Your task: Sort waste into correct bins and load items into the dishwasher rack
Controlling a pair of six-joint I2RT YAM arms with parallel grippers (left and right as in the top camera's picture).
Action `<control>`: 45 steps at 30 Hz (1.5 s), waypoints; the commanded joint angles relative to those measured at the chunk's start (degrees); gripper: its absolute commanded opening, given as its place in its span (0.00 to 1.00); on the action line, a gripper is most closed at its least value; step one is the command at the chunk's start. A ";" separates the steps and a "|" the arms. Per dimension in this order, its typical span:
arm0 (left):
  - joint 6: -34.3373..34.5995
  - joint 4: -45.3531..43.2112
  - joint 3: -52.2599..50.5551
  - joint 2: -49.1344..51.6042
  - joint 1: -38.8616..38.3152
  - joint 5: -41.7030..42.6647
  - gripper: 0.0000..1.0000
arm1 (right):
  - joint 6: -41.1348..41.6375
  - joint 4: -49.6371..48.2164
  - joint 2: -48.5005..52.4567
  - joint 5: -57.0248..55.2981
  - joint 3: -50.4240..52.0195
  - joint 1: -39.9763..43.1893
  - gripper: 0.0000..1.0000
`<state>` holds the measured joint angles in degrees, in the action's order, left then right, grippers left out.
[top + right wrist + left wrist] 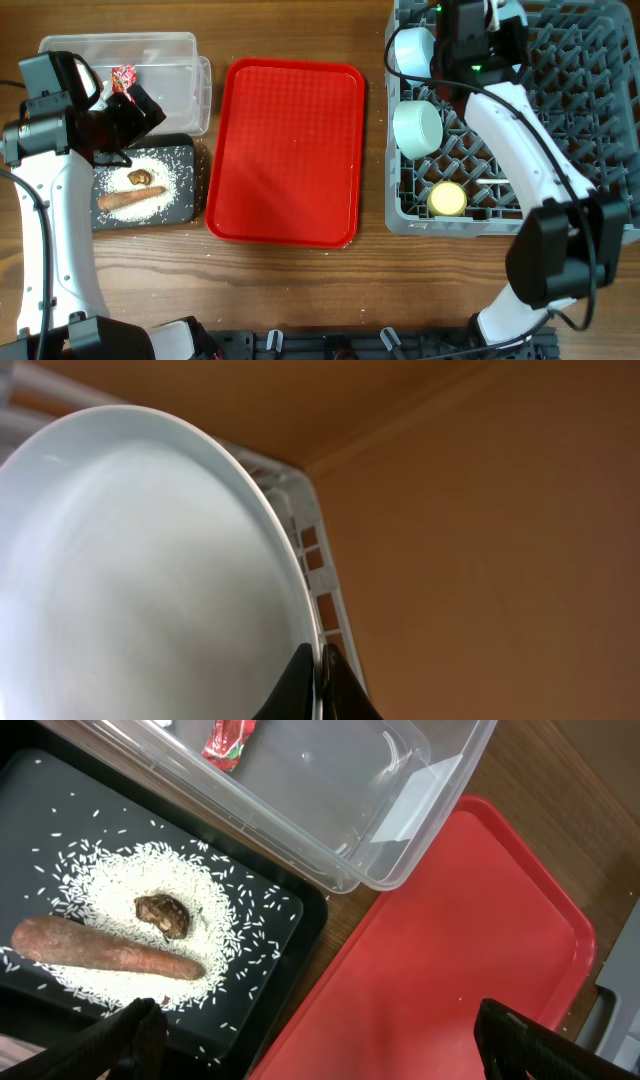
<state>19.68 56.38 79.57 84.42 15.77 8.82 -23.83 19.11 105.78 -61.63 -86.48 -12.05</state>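
My left gripper point(330, 1055) is open and empty, above where the black tray point(290, 935) meets the red serving tray; overhead it is by the clear tub point(132, 108). The black tray point(185, 200) holds white rice grains point(215, 885), a small brown lump point(165, 915) and a long orange-brown piece point(105, 950). The clear tub point(400, 810) holds the red wrapper point(230, 740). My right gripper point(318, 680) is shut on the rim of the pale blue plate point(140, 580), on edge at the far side of the grey rack point(590, 120). The napkin does not show.
The rack holds two light blue bowls point(412, 50) point(418, 128), a yellow cup point(447, 198) and a white spoon point(490, 182). The flat red serving tray point(290, 150) lies between the bins and the rack. A few rice grains lie on the wood by the trays.
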 commanded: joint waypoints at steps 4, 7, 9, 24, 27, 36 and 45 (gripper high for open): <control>0.52 -0.17 0.33 -0.52 0.11 0.31 1.00 | -3.30 -0.33 3.54 0.68 0.17 -0.24 0.32; 0.52 -0.17 0.33 -0.52 0.11 0.31 1.00 | -1.01 0.00 3.52 2.51 0.57 -0.39 0.88; 0.52 -0.17 0.33 -0.52 0.11 0.31 1.00 | 1.05 0.50 3.30 2.49 0.57 -0.70 0.92; 0.52 -0.17 0.33 -0.52 0.11 0.31 1.00 | 22.56 36.20 -33.88 43.01 0.55 -3.32 1.00; 0.52 -0.17 0.33 -0.52 0.11 0.31 1.00 | 22.34 38.01 -40.92 48.24 0.55 -3.32 1.00; 0.52 -0.17 0.33 -0.52 0.11 0.31 1.00 | 22.32 43.91 -53.27 47.89 0.55 -3.32 1.00; 0.52 -0.17 0.33 -0.52 0.11 0.31 1.00 | 25.42 41.09 -57.16 50.10 7.74 2.60 1.00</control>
<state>19.68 56.38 79.57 84.42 15.77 8.82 -0.73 63.81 51.20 -14.55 -82.63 -12.88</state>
